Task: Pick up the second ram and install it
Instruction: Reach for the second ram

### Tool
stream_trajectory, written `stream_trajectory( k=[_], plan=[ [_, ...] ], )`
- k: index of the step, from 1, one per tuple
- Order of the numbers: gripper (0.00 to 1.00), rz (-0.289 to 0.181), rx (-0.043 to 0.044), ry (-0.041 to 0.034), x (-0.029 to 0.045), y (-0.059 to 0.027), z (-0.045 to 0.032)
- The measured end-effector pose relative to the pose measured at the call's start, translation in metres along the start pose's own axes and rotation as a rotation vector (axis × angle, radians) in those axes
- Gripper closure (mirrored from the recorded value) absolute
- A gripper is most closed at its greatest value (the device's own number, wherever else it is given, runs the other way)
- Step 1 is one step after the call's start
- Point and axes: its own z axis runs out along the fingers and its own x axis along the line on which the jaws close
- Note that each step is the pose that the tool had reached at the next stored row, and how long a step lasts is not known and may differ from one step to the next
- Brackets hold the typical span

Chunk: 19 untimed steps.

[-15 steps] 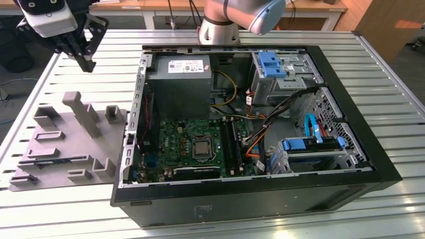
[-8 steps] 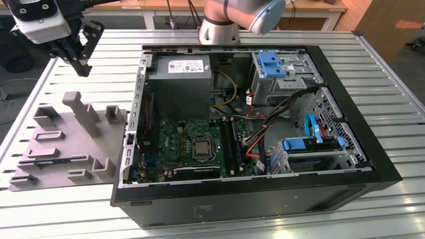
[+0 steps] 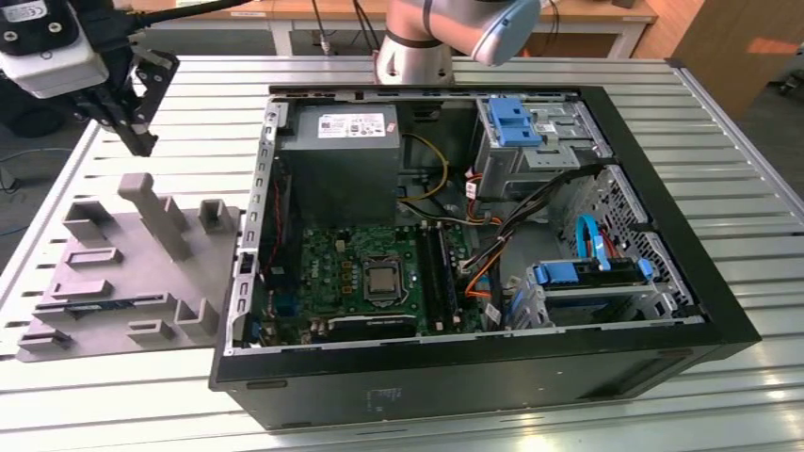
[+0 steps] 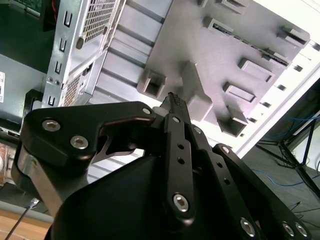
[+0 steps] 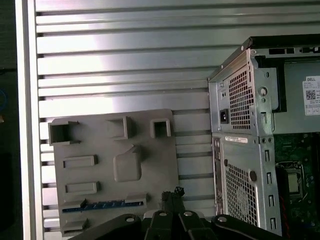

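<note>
Space above the grey tray (image 5: 165,150) is open. Upright blocks (image 5: 127,165) crowd the second ram (image 5: 100,205); the case wall (image 5: 240,150) stands alongside.

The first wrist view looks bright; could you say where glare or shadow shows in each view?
First wrist view: glare streaks the slatted table. Second wrist view: the table beyond the grey tray is blown out white. Exterior view: the computer case interior lies shadowed.

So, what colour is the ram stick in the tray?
The ram stick is blue; first wrist view shows it best.
</note>
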Motion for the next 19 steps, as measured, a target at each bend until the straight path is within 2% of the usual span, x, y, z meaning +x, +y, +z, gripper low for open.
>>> stream_trajectory(
  k=[9,19],
  plan=[
    [0.89,0.000,0.0000,-0.0001,0.0105,-0.0117,0.0037],
    [0.89,0.000,0.0001,0.0000,0.0327,-0.0170,0.0097]
  ],
)
